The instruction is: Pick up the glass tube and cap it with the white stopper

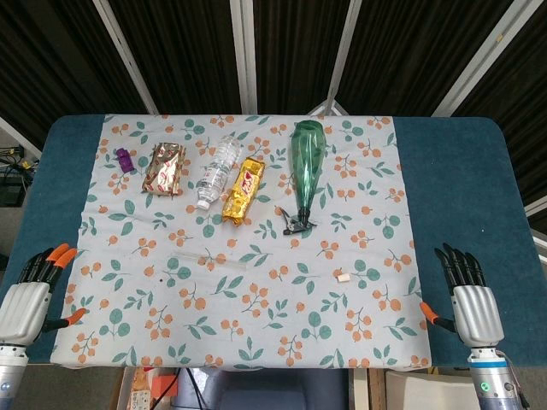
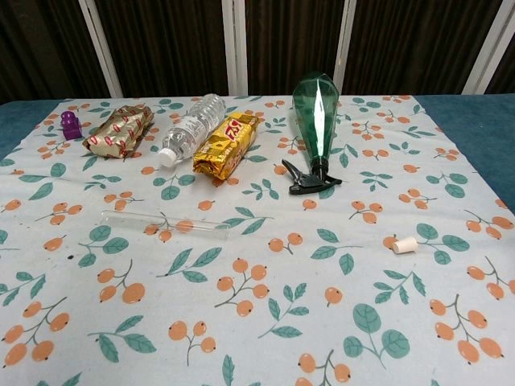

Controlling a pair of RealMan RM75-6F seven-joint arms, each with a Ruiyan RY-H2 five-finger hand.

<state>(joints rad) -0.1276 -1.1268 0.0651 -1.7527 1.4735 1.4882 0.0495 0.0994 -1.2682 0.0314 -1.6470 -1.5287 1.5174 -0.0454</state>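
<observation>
- Both hands sit idle at my near table corners: my left hand and my right hand each have fingers extended and apart, holding nothing; neither shows in the chest view.
- Between them, toward the left, the glass tube lies flat on the leaf-and-berry tablecloth, well apart from either hand.
- Toward the right, the white stopper lies on its side, nearer my right hand.
- I judge the tube light, stiff, slick and breakable, so I'd pinch it gently around mid-length and keep its open end free.
- The stopper looks small and likely to roll; I'd take its wider end.
- Farther back lie a purple object, a brown wrapper packet, a clear water bottle, a gold snack packet and a green spray bottle.
</observation>
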